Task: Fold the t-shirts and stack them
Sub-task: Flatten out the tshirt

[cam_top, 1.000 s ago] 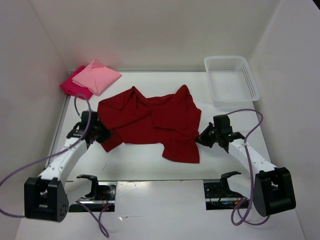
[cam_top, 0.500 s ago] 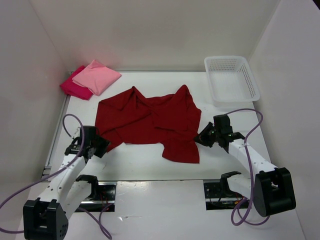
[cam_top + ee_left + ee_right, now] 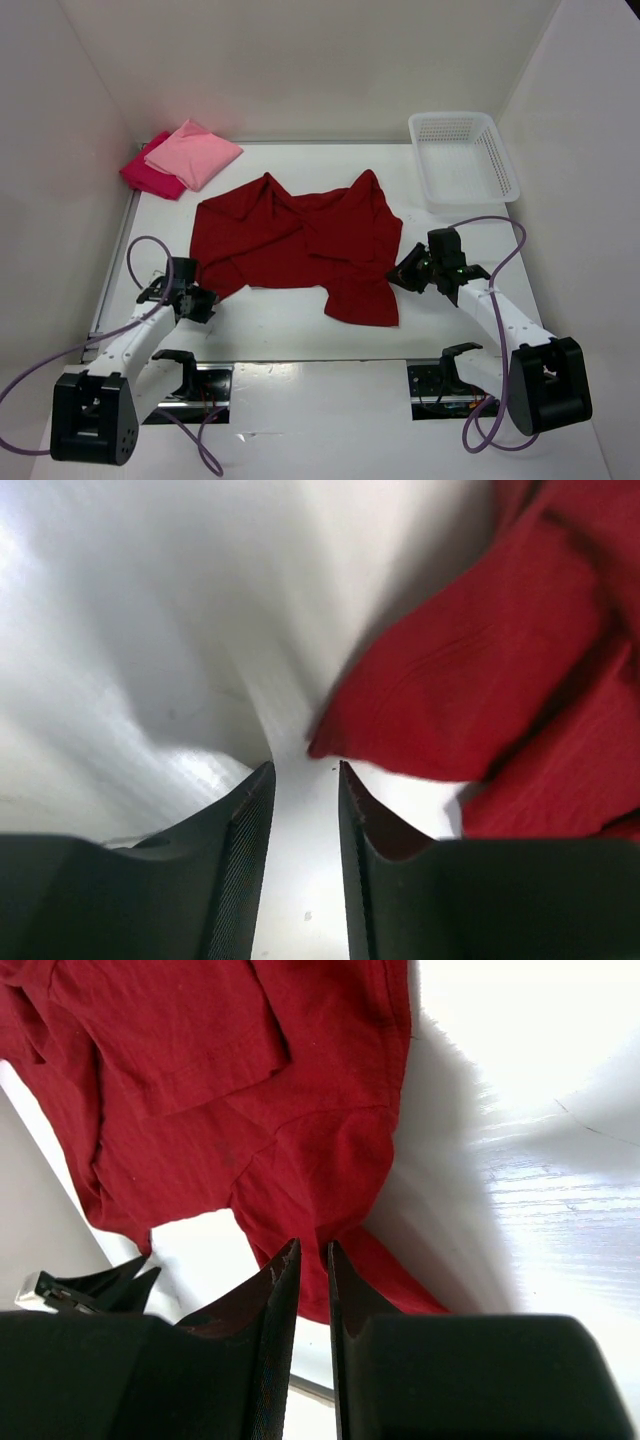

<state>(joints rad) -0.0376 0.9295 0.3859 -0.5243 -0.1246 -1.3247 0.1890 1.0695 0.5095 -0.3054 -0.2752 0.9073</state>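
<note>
Pulled back off the dark red cloth t-shirt (image 3: 300, 245), left end effector (image 3: 305, 768) is empty, jaws narrowly apart.
Shirt lies crumpled ahead of it on the white counter (image 3: 270, 322); right end effector (image 3: 310, 1250), tips narrowly parted, sits over the hem.

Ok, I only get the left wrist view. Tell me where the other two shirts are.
Observer: The light pink shirt lies folded on top of the crimson-magenta shirt, at the far left corner of the table.
Operator: Now report the right hand.
Observer: The right hand is pinching the right edge of the dark red shirt.
Operator: Check the basket.
Observer: The basket stands at the far right corner, with no shirt in it.
</note>
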